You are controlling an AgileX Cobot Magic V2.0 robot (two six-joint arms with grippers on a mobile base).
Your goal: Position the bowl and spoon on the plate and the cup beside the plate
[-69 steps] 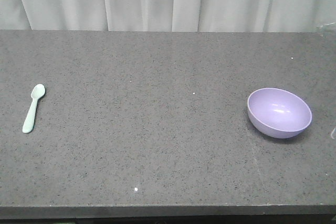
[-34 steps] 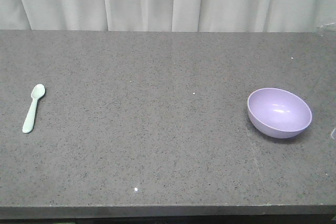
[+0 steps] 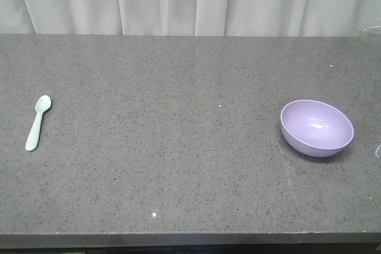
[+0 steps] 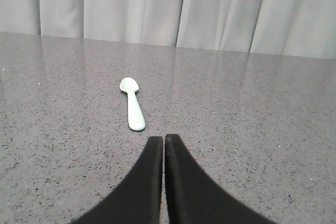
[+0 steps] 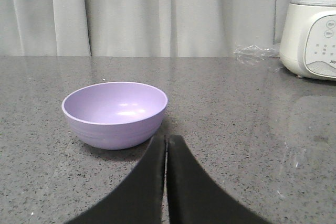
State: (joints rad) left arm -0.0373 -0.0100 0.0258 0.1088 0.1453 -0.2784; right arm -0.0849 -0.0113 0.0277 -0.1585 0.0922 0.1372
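**Grippers closed and empty, with half the set out of sight**

Left gripper point(image 4: 164, 139) has its two black fingers pressed together on nothing. It hangs low over the counter point(image 3: 178, 165), with the spoon point(image 4: 132, 104) lying just beyond the tips. Right gripper point(image 5: 166, 139) is likewise closed and empty, and the bowl point(image 5: 114, 113) stands upright just ahead and a little to its left. In the front view the spoon lies at the far left and the bowl at the right, well apart. No plate or cup shows in any view.

The missing plate is probably the main risk. If either piece is lifted first, there is nowhere visible to set it down.

The spoon looks awkward to pick up. It lies flat on a hard, polished surface, so fingers that come down off-centre or open too little would likely push it along instead of gripping it.

The bowl is glossy with a curved wall. A pinch on its rim could slip, or tip the bowl as it rises.

A blender point(image 5: 312, 30) stands far right of the bowl, and a wide swing of the right arm might strike it.
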